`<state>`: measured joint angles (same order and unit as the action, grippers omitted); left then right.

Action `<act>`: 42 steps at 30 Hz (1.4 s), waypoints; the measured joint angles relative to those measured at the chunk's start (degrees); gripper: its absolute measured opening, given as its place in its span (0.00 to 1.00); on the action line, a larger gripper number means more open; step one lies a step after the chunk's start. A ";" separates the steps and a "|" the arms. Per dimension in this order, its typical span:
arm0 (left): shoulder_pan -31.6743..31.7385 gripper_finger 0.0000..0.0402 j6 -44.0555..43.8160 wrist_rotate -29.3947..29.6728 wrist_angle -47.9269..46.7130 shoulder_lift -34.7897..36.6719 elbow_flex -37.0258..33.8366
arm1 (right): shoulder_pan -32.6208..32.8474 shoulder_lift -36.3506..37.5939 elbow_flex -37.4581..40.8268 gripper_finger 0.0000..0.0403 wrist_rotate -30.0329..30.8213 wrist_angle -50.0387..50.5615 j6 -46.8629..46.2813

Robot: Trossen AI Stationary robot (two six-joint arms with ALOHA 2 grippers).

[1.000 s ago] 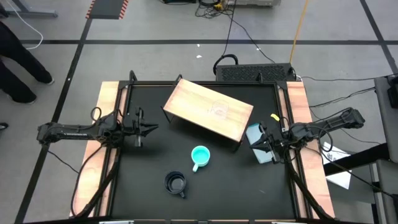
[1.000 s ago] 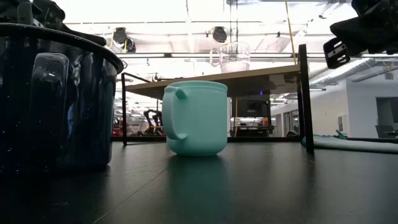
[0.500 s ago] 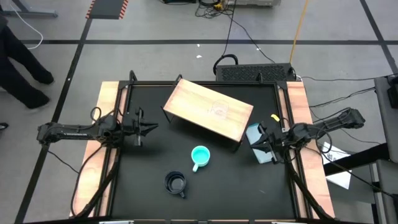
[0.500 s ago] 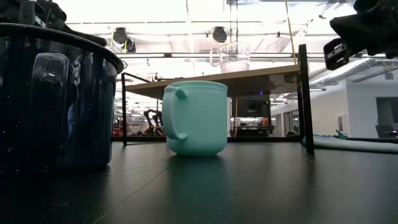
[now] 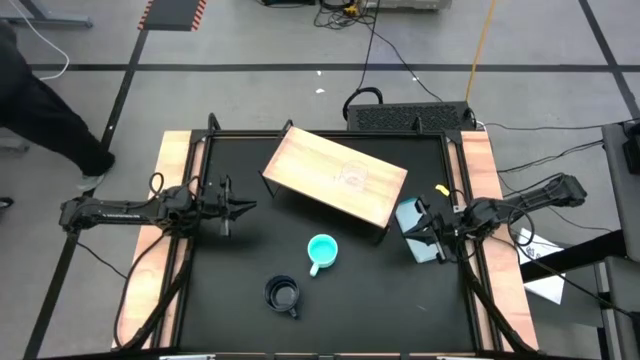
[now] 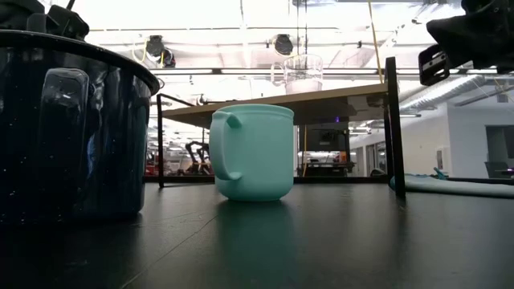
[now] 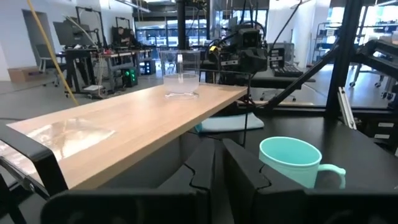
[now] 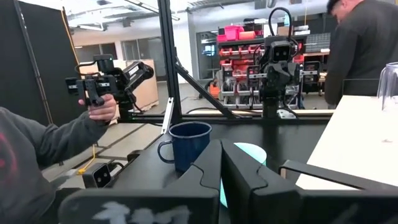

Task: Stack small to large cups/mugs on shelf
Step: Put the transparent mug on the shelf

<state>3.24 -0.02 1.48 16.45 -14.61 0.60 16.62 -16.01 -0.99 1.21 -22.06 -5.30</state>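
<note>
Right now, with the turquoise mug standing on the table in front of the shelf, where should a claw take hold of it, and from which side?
Probably by the rim, from above. The turquoise mug stands upright and open, apart from the black mug and the shelf. Its handle points to the table's near edge, so one finger could go inside the wall and one outside, away from the handle. Left claw and right claw are both shut.

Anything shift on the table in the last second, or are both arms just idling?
Nothing on the table moved. The clear cup stays on the shelf, the turquoise mug and black mug on the tabletop. Left gripper and right gripper both stay shut and empty, barely shifting.
</note>
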 joint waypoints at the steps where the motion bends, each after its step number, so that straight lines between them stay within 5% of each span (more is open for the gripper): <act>1: 0.01 0.08 -0.06 0.03 0.01 0.00 0.00 | 0.00 0.00 0.00 0.00 0.00 0.00 0.01; 20: -0.01 0.07 -4.35 -1.44 17.17 0.03 0.28 | 0.00 -0.04 0.13 0.00 0.00 -1.17 4.37; 24: -0.02 0.01 -3.07 -1.70 14.45 -0.58 3.91 | 0.00 -0.04 0.13 0.00 0.00 -1.03 4.50; 42: 2.85 0.00 -1.13 1.36 -0.41 -30.60 33.14 | 0.00 -0.04 0.13 0.00 0.02 -0.33 3.15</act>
<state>6.08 -1.15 2.83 16.04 -45.22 33.74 16.62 -16.05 -0.86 1.23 -22.39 -2.15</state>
